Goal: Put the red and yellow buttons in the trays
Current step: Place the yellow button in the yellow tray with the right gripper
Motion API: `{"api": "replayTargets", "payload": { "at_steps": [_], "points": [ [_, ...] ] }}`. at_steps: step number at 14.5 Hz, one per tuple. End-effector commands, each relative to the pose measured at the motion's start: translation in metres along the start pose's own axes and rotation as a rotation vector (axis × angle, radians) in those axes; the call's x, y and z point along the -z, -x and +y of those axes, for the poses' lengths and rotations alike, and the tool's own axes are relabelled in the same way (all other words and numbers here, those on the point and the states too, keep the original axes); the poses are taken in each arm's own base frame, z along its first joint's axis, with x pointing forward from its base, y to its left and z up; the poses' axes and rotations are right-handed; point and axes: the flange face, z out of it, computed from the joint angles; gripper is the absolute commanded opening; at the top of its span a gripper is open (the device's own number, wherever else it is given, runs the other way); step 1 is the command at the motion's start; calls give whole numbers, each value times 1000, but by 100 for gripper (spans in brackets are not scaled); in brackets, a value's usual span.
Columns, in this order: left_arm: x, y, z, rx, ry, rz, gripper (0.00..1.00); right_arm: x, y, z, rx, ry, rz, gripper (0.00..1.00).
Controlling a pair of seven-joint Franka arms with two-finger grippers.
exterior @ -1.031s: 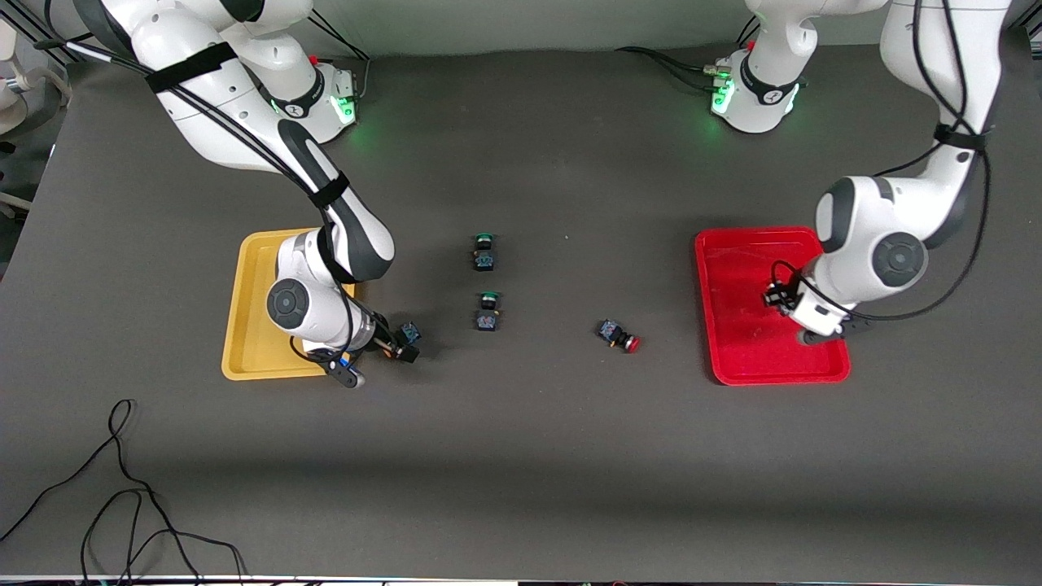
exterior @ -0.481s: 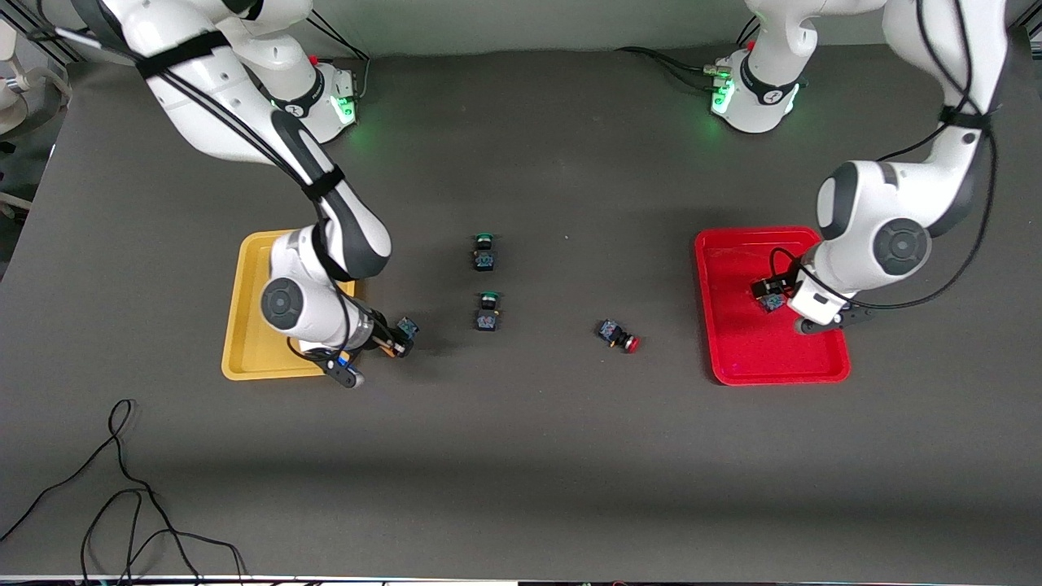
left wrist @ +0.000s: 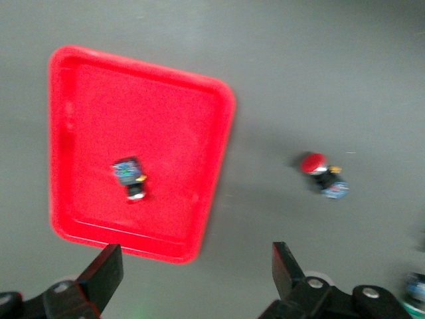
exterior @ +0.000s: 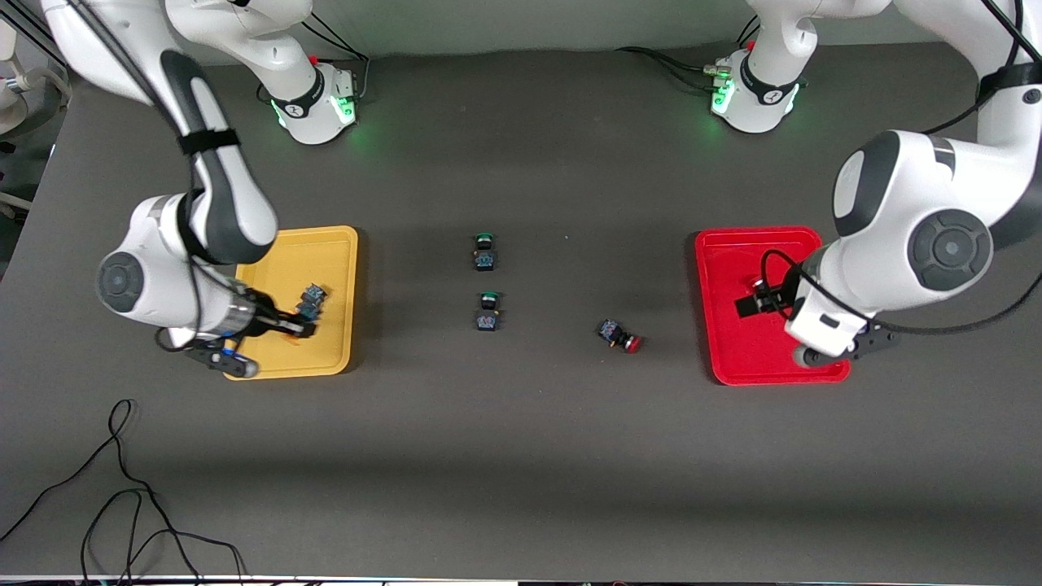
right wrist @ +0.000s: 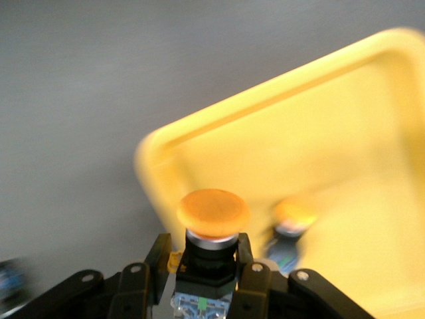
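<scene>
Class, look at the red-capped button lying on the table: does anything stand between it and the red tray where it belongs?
Nothing visible does. The red-capped button lies on bare table, and the stretch toward the red tray shows no objects. The open left gripper is above that tray.

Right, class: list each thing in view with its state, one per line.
right gripper: shut on yellow button, over yellow tray
second yellow button: in yellow tray
left gripper: open, over red tray
red button: lying in red tray
other red button: on its side on table
farther green button: on table
nearer green button: on table
</scene>
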Motion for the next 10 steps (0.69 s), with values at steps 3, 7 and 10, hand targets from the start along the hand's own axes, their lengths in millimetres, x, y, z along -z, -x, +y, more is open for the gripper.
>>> {"api": "replayTargets", "payload": {
  "at_steps": [3, 7, 10],
  "points": [
    [-28, -21, 79, 73, 6, -39, 100, -44, 1, 10, 4, -47, 0, 0],
    [-122, -1, 158, 177, -18, -38, 100, -31, 5, 1, 10, -69, 8, 100],
    [-183, -4, 160, 206, 21, -14, 100, 15, 17, -14, 37, -106, 24, 100]
  ]
}}
